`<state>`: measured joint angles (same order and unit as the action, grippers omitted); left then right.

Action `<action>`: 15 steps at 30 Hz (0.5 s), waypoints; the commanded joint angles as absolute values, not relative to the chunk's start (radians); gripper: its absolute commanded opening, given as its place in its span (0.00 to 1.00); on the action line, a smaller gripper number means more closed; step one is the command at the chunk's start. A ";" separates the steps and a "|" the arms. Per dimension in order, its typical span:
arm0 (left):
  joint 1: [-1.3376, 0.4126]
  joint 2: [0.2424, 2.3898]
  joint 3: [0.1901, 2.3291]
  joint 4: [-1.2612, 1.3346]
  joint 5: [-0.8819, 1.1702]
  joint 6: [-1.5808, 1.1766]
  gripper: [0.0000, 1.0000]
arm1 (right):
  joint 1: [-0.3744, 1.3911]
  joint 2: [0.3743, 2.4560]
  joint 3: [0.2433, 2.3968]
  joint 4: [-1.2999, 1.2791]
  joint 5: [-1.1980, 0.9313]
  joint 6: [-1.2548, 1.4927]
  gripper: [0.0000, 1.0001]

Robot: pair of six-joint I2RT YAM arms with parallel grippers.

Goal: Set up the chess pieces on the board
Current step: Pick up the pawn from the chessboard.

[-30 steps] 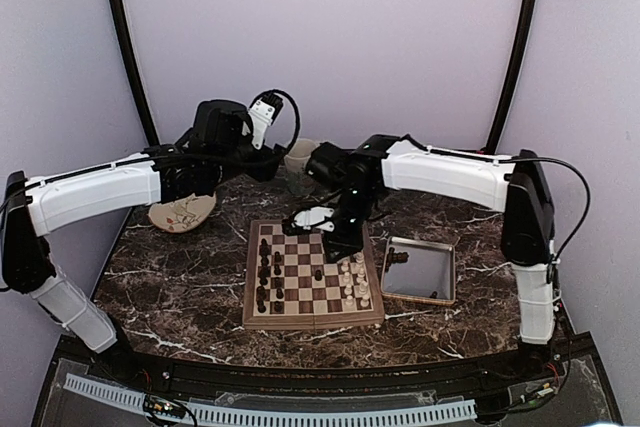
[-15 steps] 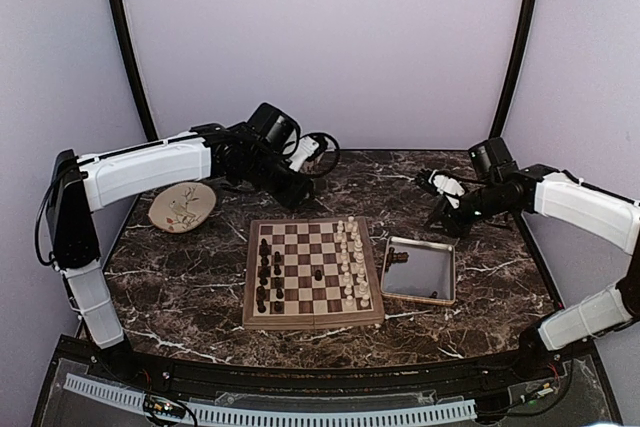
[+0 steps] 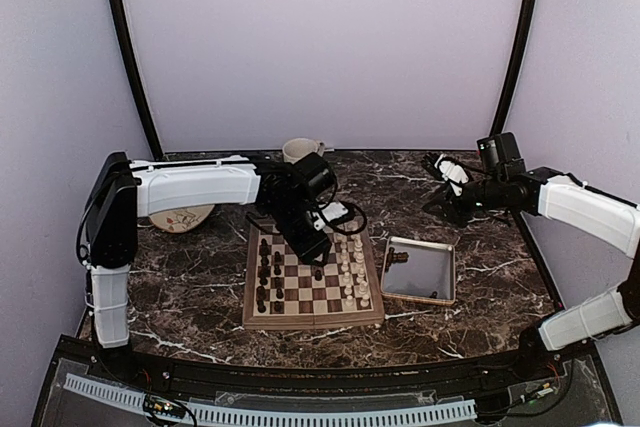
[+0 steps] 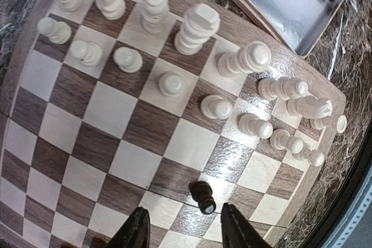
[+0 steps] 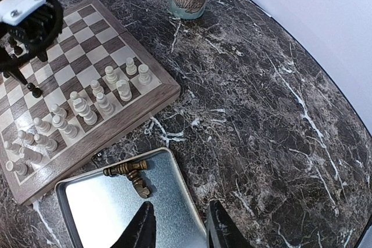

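The board lies mid-table. Dark chess pieces fill its two left columns and cream-white chessmen its right side. One dark pawn stands alone on a light square near the middle. My left gripper hangs open right over it, a finger on either side, neither touching. From above, the left gripper covers the board's upper middle. More dark pieces lie in the metal tray. My right gripper is open and empty, high above the bare marble behind the tray.
The metal tray sits just right of the board. A painted mug stands behind the board and a decorated plate lies at the left, partly under my left arm. My right gripper hovers over bare marble at the back right.
My left arm swung from the back of the table down over the board, jaws narrowing around the lone dark pawn. My right arm left the board and now holds at the right.
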<state>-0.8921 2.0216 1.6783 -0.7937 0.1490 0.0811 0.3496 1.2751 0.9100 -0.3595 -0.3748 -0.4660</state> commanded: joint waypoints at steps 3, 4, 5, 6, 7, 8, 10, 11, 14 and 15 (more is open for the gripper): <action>-0.916 2.050 1.735 -0.876 0.170 0.110 0.47 | 0.346 1.278 0.901 -0.327 -0.361 -0.485 0.31; -0.920 2.058 1.739 -0.884 0.173 0.113 0.47 | 0.345 1.278 0.901 -0.329 -0.361 -0.486 0.31; -0.925 2.065 1.741 -0.887 0.174 0.117 0.47 | 0.345 1.278 0.900 -0.329 -0.361 -0.487 0.31; -0.929 2.071 1.741 -0.889 0.174 0.118 0.47 | 0.345 1.278 0.901 -0.328 -0.360 -0.488 0.31; -0.933 2.077 1.743 -0.890 0.171 0.119 0.47 | 0.345 1.279 0.901 -0.329 -0.360 -0.489 0.31; -0.935 2.082 1.743 -0.892 0.165 0.120 0.47 | 0.346 1.280 0.900 -0.330 -0.359 -0.489 0.31; -0.940 2.090 1.743 -0.891 0.140 0.117 0.46 | 0.346 1.282 0.902 -0.333 -0.358 -0.490 0.31; -0.942 2.093 1.743 -0.890 0.124 0.117 0.45 | 0.346 1.282 0.901 -0.332 -0.357 -0.491 0.31; -0.945 2.100 1.743 -0.893 0.089 0.117 0.40 | 0.346 1.282 0.901 -0.334 -0.358 -0.491 0.31; -0.945 2.103 1.745 -0.897 0.083 0.117 0.38 | 0.345 1.284 0.901 -0.334 -0.357 -0.491 0.31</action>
<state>-0.9363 2.1010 1.7199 -0.8543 0.1295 0.1036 0.3492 1.2774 0.9081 -0.3580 -0.3626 -0.4850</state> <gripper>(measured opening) 0.412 0.311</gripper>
